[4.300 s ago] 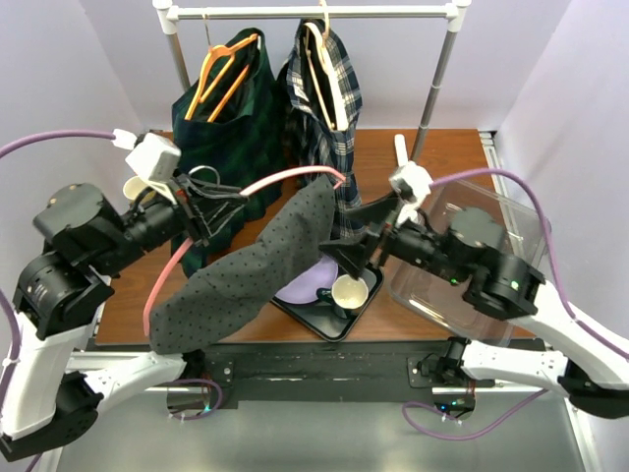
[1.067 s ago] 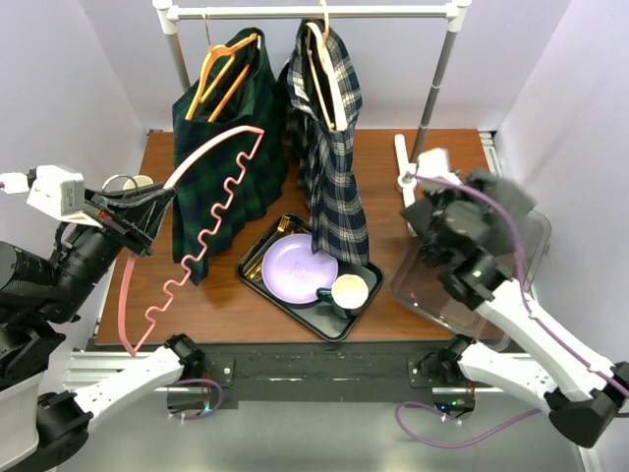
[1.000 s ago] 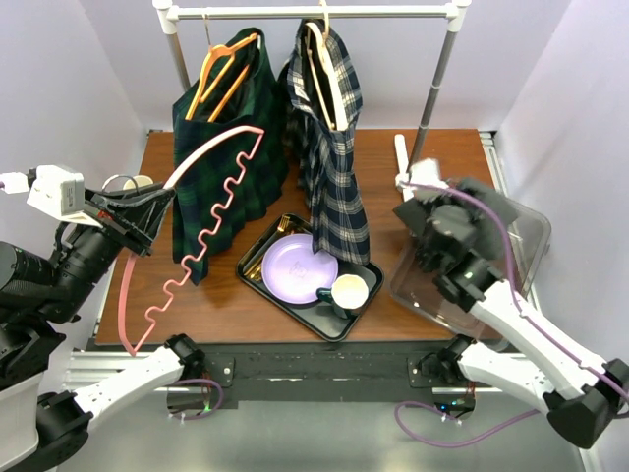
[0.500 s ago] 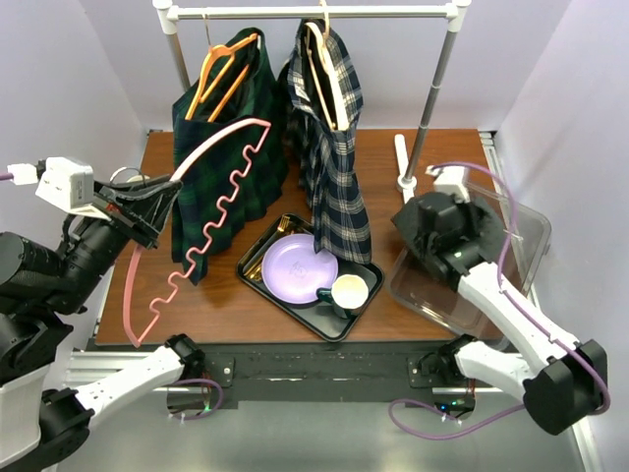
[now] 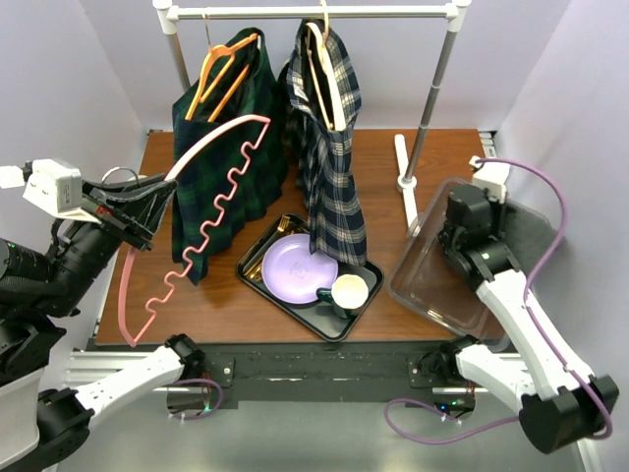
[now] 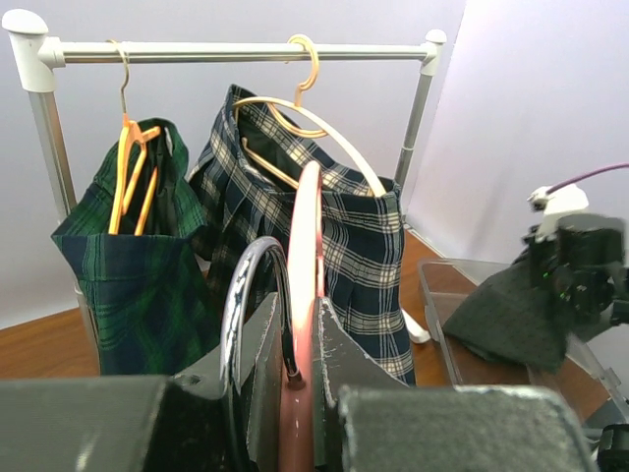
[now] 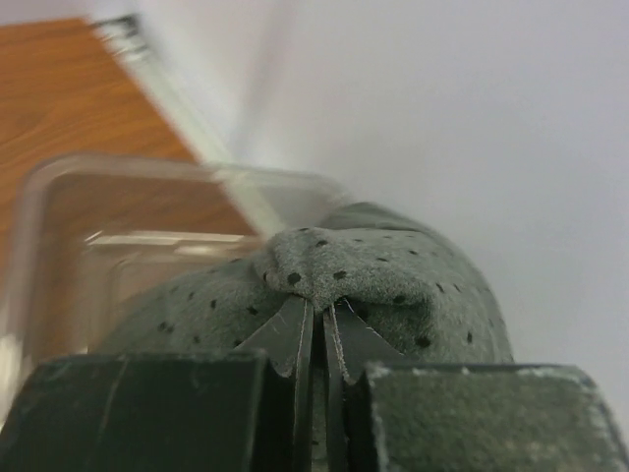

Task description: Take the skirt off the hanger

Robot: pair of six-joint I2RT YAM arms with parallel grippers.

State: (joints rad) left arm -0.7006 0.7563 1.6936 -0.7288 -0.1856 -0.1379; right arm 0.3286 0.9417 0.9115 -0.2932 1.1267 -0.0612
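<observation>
The grey dotted skirt (image 7: pixel 383 265) is off the hanger. It is bunched up over the clear bin (image 5: pixel 423 285), and my right gripper (image 7: pixel 324 313) is shut on a fold of it. The left wrist view shows the skirt (image 6: pixel 501 317) hanging as a dark lump under the right gripper above the bin. In the top view the right arm covers most of the cloth. The bare pink hanger (image 5: pixel 211 221), with its wavy bar, hangs at the left of the table. My left gripper (image 5: pixel 147 202) is shut on the hanger (image 6: pixel 307 226) near its metal hook.
On the rail (image 5: pixel 314 12) at the back hang a green tartan skirt (image 5: pixel 221 147) on orange hangers and a plaid skirt (image 5: pixel 334 177) on a wooden hanger. A black tray (image 5: pixel 256 267) in the middle holds a purple plate (image 5: pixel 295 270) and a mug (image 5: pixel 346 292). The rail's right post (image 5: pixel 425 118) stands just left of the bin.
The skirt, earlier stretched along the hanger between both grippers, has come off. My right arm has swung right and back with it, over the bin. The left gripper has kept the bare hanger.
</observation>
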